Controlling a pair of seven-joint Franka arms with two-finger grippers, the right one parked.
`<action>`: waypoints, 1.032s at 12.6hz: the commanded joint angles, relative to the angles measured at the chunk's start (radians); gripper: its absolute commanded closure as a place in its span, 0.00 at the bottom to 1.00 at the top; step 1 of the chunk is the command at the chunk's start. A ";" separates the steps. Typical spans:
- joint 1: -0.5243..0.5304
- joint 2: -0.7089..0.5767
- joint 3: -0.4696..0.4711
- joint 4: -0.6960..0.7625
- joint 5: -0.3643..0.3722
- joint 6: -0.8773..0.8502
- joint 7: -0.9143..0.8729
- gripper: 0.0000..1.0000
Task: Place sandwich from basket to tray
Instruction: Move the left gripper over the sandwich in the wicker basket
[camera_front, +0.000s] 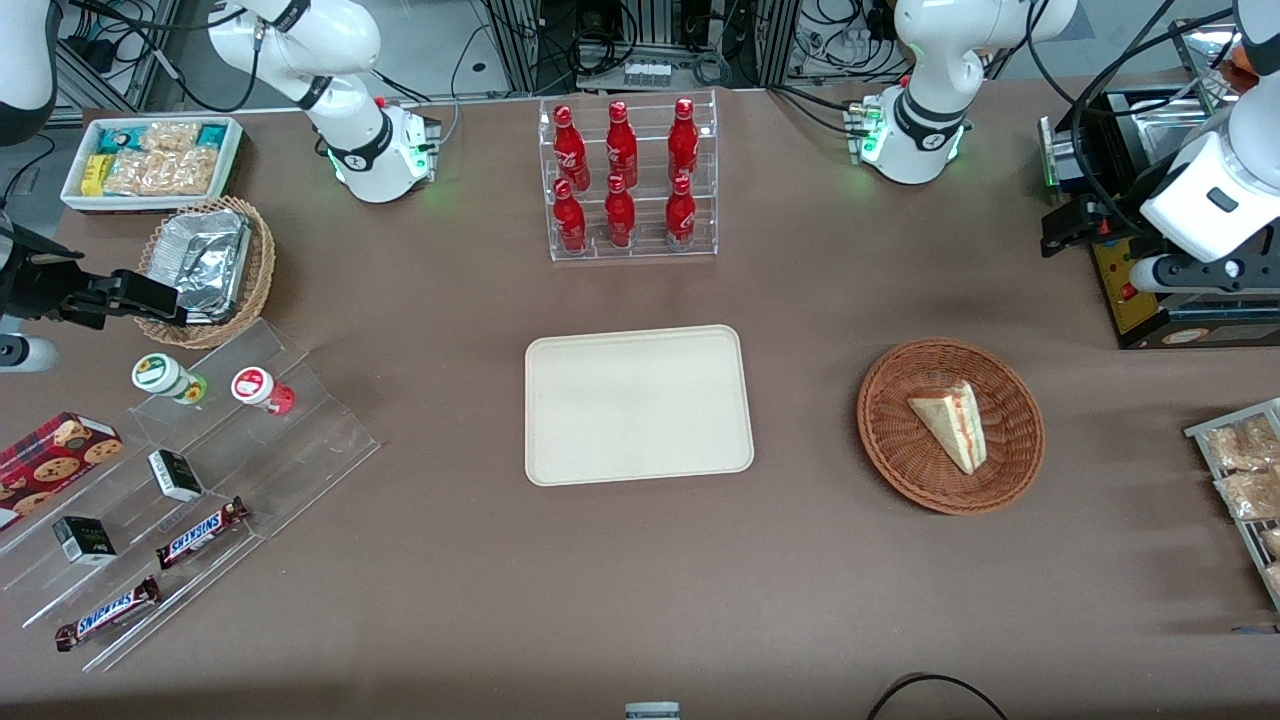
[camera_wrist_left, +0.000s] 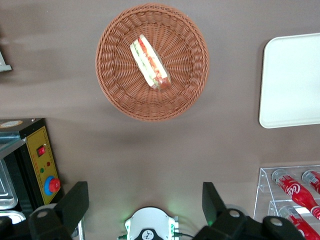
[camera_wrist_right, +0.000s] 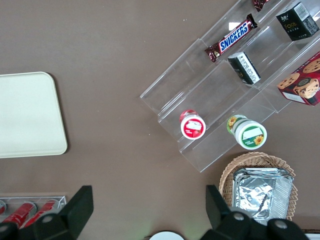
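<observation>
The sandwich (camera_front: 950, 425), a white bread wedge with red and green filling, lies in the round reddish-brown wicker basket (camera_front: 885, 445). The cream tray (camera_front: 637, 405) lies bare at the table's middle, beside the basket and toward the parked arm's end. My left gripper (camera_front: 1062, 232) hangs high above the table, farther from the front camera than the basket, at the working arm's end. In the left wrist view the gripper (camera_wrist_left: 144, 200) is open and empty, with the sandwich (camera_wrist_left: 150, 62), basket (camera_wrist_left: 115, 85) and tray (camera_wrist_left: 292, 80) well clear of its fingers (camera_wrist_left: 75, 205).
A clear rack of red cola bottles (camera_front: 628, 180) stands farther from the front camera than the tray. A black box with a yellow panel (camera_front: 1150, 290) sits under the gripper. A wire rack of snack packets (camera_front: 1245, 480) sits at the working arm's end. Acrylic steps (camera_front: 200, 480) lie at the parked arm's end.
</observation>
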 joint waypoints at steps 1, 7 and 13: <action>0.007 0.003 -0.003 0.000 -0.010 0.022 0.011 0.00; 0.007 0.027 -0.003 -0.082 0.001 0.114 0.011 0.00; 0.007 0.031 -0.003 -0.355 0.001 0.446 0.008 0.00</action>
